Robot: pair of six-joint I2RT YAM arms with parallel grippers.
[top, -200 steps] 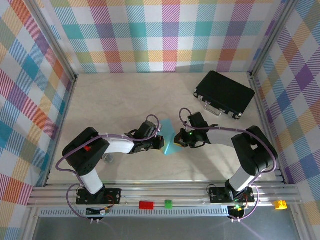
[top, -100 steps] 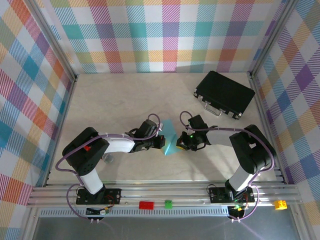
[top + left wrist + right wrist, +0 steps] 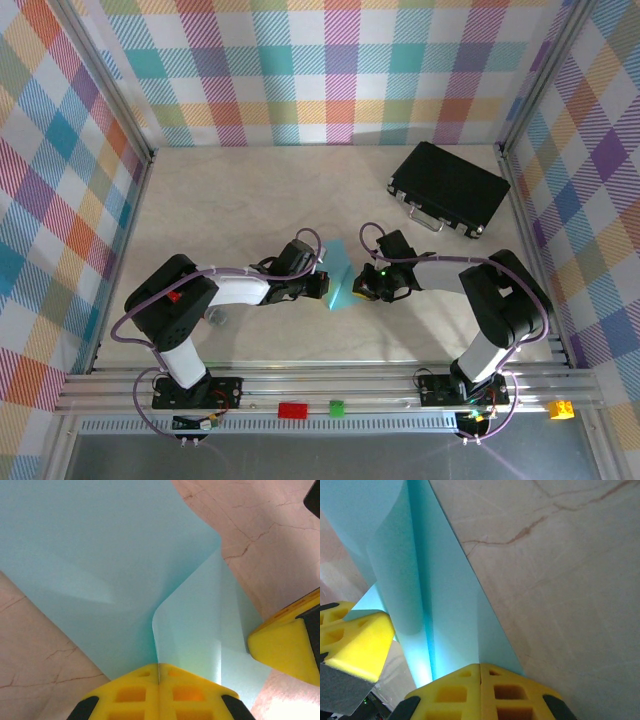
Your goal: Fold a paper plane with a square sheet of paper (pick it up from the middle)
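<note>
The light-blue square sheet of paper (image 3: 340,276) is folded and held up between both grippers at the table's middle. My left gripper (image 3: 323,285) is shut on its left edge. In the left wrist view the closed yellow fingertips (image 3: 159,667) pinch the paper (image 3: 100,545), which curls into overlapping layers above them. My right gripper (image 3: 362,284) is shut on the opposite edge. In the right wrist view its fingertips (image 3: 480,666) clamp the paper (image 3: 445,620) along a lengthwise crease. Each wrist view catches the other gripper's yellow finger (image 3: 285,650) (image 3: 355,640) close by.
A black rectangular case (image 3: 449,188) lies at the back right of the marble-patterned table (image 3: 230,200). Checked walls (image 3: 320,60) enclose the table on three sides. Small coloured bricks (image 3: 293,409) sit on the front rail.
The right arm has dipped slightly, bringing its gripper a little closer to the table. Both grippers have stayed shut on the paper.
</note>
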